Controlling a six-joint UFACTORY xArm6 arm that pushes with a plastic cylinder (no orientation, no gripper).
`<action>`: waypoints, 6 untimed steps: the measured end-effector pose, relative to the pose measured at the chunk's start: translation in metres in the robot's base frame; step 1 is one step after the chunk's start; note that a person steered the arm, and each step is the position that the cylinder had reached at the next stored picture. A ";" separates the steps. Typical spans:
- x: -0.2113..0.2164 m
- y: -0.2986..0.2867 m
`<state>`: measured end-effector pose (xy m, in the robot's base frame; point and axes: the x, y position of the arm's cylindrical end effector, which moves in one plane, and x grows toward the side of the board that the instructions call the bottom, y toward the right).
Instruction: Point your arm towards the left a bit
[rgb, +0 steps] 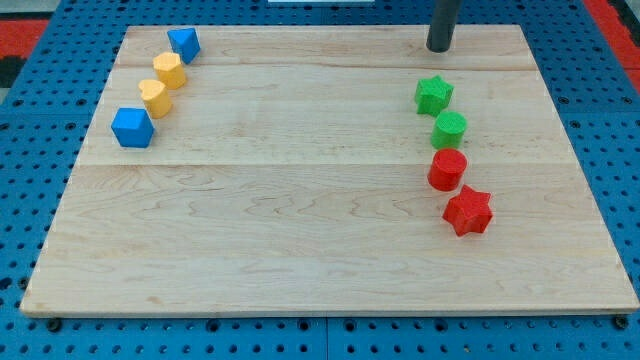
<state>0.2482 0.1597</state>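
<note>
my tip (439, 48) behind green star (434, 95), apart

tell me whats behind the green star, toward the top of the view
Only my tip, near the board's top edge, apart from the green star. No block lies between them. Nothing there is covered.

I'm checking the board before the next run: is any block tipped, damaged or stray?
Nothing stands out. Blue, yellow, yellow and blue blocks line up at the view's left; green star, green cylinder, red cylinder and red star at the right. My tip stands behind the green star.
</note>
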 end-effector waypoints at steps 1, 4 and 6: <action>0.004 -0.005; 0.004 -0.034; 0.004 -0.037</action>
